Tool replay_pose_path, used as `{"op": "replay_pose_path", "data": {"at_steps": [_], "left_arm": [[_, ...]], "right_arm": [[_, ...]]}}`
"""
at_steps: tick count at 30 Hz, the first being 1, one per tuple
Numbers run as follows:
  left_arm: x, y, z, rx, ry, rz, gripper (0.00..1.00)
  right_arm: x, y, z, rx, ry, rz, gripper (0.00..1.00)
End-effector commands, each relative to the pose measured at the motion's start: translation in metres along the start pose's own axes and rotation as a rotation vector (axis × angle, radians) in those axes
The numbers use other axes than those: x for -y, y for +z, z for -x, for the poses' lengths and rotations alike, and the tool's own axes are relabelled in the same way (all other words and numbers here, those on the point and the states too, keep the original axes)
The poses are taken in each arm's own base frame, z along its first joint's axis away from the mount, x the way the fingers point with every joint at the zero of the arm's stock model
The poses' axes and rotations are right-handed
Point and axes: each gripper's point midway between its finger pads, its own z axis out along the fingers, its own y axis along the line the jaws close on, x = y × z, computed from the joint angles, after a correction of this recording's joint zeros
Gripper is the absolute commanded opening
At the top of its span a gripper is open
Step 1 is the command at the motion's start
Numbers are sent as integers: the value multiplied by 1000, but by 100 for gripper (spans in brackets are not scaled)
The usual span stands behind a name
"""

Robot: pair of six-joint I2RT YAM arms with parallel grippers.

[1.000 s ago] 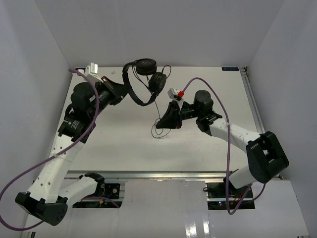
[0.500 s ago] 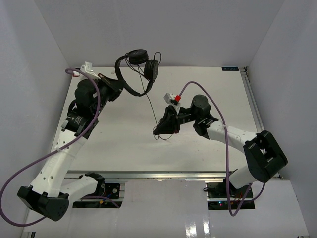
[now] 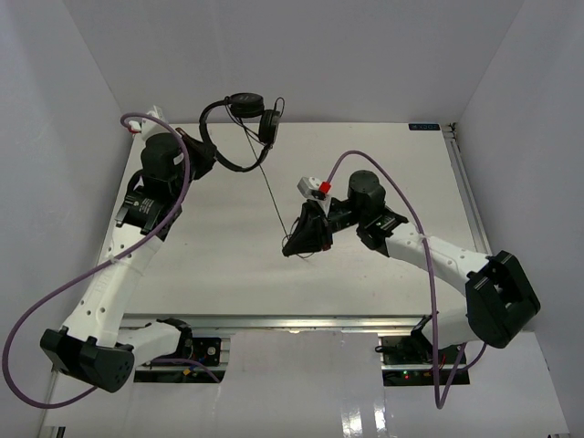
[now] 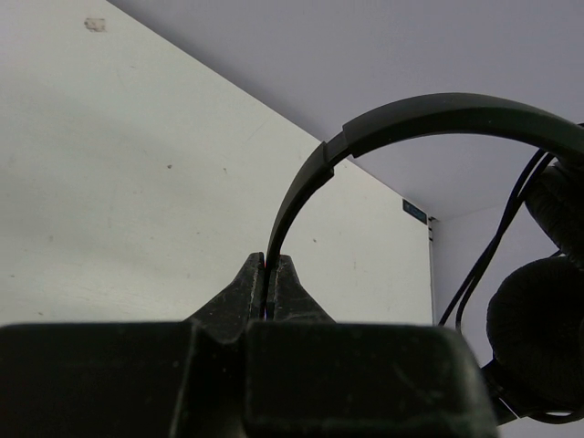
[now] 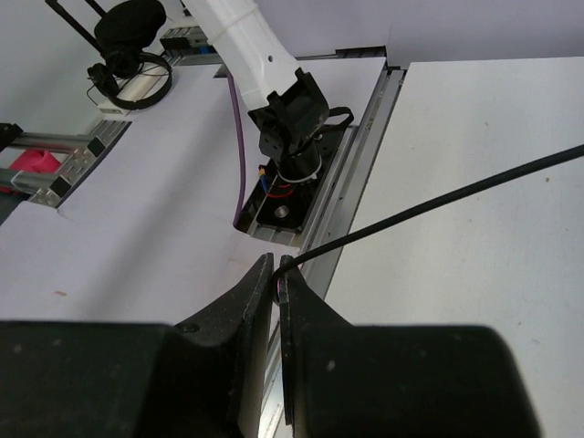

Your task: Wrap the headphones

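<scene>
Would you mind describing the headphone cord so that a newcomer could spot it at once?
Above the white table, the left gripper holds the black headphones raised by their headband. From them the cord runs as one straight line down to the right gripper, which pinches it. Unlike the thick purple cables nearby, it is thin, black and taut.

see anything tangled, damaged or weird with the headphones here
No damage shows. The headphones hang above the table by their headband, pinched in the left gripper. Their cord runs taut in a straight line down to the right gripper, which pinches it.
</scene>
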Motion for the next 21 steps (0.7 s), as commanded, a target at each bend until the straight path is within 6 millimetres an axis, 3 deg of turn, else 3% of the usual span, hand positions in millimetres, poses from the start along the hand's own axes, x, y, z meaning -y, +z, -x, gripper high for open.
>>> {"op": "replay_pose_path", "data": {"at_steps": [1,8,15,19,21], "left_arm": [[-11,-3,27,84,27,25,0],[-36,4,17,59,114,89,0],[-59,11,-2,-5,238,142,0],[-74,16,-19,-78,334,169,0],[-82,18,-29,-117,376,175,0]], "right_arm": [[-11,-1,15,-33,-93,10,11],[-9,-11,16,-142,-181,-54,10],[12,-27,20,-286,-282,-188,8],[32,-47,24,-445,-369,-290,8],[41,-52,38,-487,-431,-332,8]]}}
